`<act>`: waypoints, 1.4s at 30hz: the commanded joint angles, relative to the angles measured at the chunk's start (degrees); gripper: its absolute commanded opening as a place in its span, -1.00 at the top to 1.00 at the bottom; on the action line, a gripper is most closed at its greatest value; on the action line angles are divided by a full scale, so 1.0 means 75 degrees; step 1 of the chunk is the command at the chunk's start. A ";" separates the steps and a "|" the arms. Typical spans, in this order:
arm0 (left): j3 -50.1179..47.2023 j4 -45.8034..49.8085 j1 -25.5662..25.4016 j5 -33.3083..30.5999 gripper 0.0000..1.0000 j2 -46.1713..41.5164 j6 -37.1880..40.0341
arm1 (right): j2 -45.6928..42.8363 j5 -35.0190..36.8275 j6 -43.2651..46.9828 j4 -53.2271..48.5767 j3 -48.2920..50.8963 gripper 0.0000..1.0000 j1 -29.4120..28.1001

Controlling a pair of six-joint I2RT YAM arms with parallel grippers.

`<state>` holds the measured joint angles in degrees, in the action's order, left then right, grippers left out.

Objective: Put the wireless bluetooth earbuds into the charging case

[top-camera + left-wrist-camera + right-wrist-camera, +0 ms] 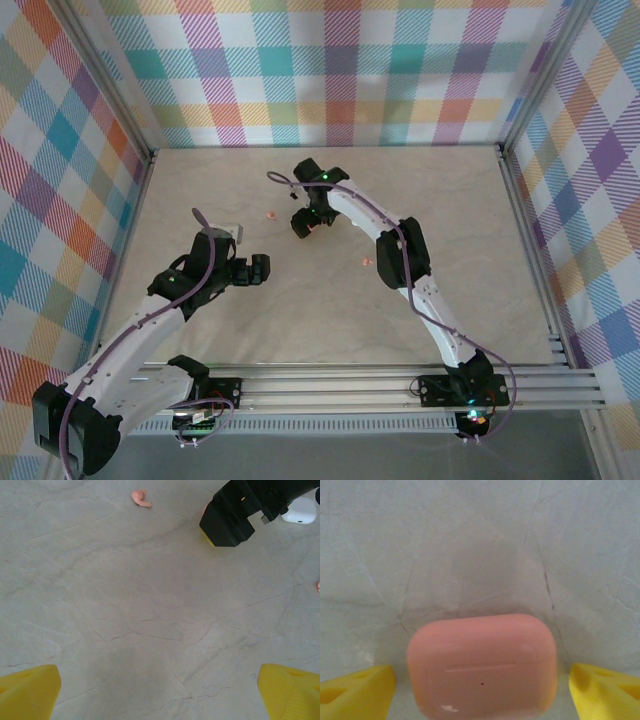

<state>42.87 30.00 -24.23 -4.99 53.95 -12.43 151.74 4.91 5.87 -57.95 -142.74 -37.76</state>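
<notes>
From above, both arms reach over the marble table [450,200]. The right gripper [303,224] hangs low near the middle. Its fingers are too small to read here, and there is a pink glint under it. One pink earbud [270,215] lies just left of it and a second pink earbud [365,262] lies by that arm's elbow, both mere specks. The left gripper [257,270] sits apart, nearer the bases.

Left wrist camera: the yellow fingertips [30,692] are spread wide with bare table between them. The pink earbud lies far ahead, and a white case [300,512] is half hidden behind the right gripper.

Right wrist camera: the closed pink case [482,665], cut off at the bottom, lies between spread tips [607,690], with a gap on either side.
</notes>
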 commanded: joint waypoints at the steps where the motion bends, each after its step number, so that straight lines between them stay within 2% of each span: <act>1: 0.0102 0.0123 0.0095 0.0127 -1.00 -0.0024 0.0028 | 0.0299 -0.0513 0.0121 0.0143 -0.0164 -0.71 -0.0156; 4: 0.0115 0.0169 0.0100 0.0492 -0.97 -0.0073 0.0200 | 0.0309 -0.0990 0.0036 0.0180 -0.0149 -0.50 -0.0168; 9: 0.0188 0.0202 0.0098 0.1227 -0.85 -0.0081 0.0356 | 0.0229 -0.1142 -0.0273 0.0051 -0.0034 -0.19 -0.0203; 14: 0.0158 -0.0004 0.0091 0.1852 -0.92 -0.0028 0.0297 | -0.0400 -0.1707 -0.0722 0.0443 0.0932 -0.13 -0.0211; 17: 0.0270 0.0185 0.0095 0.1829 -0.91 0.0022 0.0195 | -0.1079 -0.1837 -0.1053 0.0919 0.2003 -0.11 -0.0209; 22: 0.0097 0.0158 0.0090 0.2480 -0.89 -0.0186 0.0406 | -0.2542 -0.1926 -0.1800 0.1865 0.4085 -0.10 -0.0208; 29: -0.0942 -0.1694 0.0085 0.3786 -0.81 -0.1158 -0.0163 | -0.4770 -0.2755 -0.3529 0.3678 0.6765 -0.10 -0.0216; 36: -0.1535 -0.3454 0.0034 0.4000 -0.78 -0.2049 -0.0298 | -0.7317 -0.3054 -0.5717 0.5889 0.8959 -0.09 -0.0218; 40: -0.1969 -0.5158 -0.0190 0.3884 -0.69 -0.1965 -0.0322 | -0.8518 -0.2679 -0.6710 0.6479 0.9609 -0.09 -0.0346; 42: -0.1907 -0.5721 -0.0497 0.3713 -0.62 -0.1646 0.0083 | -0.9015 -0.2428 -0.7192 0.6573 0.9734 -0.10 -0.0430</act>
<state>28.86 -1.21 -25.82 23.07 39.86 -13.93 87.72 -15.00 -39.42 -14.52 -71.29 -39.90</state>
